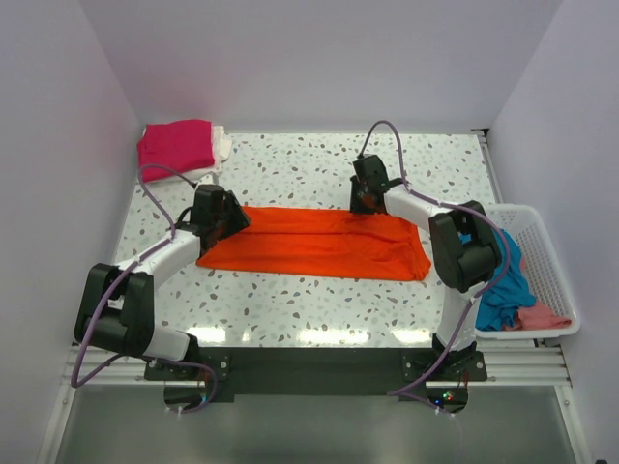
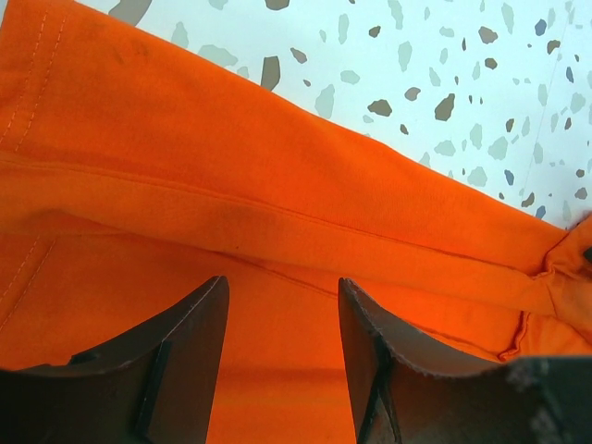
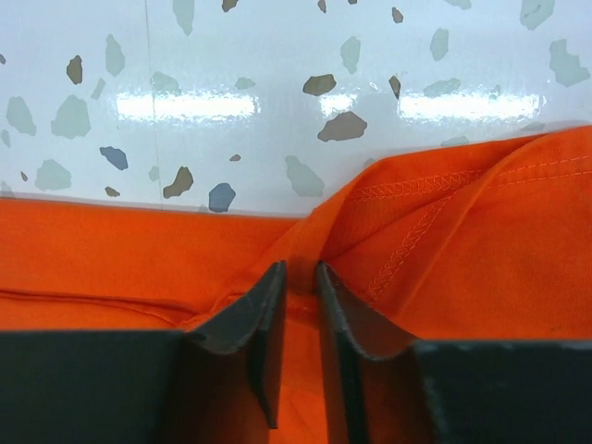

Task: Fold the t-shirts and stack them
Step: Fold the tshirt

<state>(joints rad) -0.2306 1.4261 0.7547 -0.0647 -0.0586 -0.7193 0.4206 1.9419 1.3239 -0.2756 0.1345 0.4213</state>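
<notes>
Orange t-shirt [image 1: 319,244] lies mid-frame on the surface [image 1: 319,174]. Your right hand [image 3: 301,273] pinches its upper edge; your left hand [image 2: 282,291] is spread, holding nothing. Lifting one-sided risks skewing the fold.

I stand in a robot lab's test cell: plain white walls [image 1: 319,58] box in my speckled table [image 1: 309,159] at 9, 12 and 3 o'clock, and my arms [image 1: 164,256] are bolted to a metal rail [image 1: 527,365] at 6 o'clock, with cables [image 1: 160,179] looping loose.
</notes>
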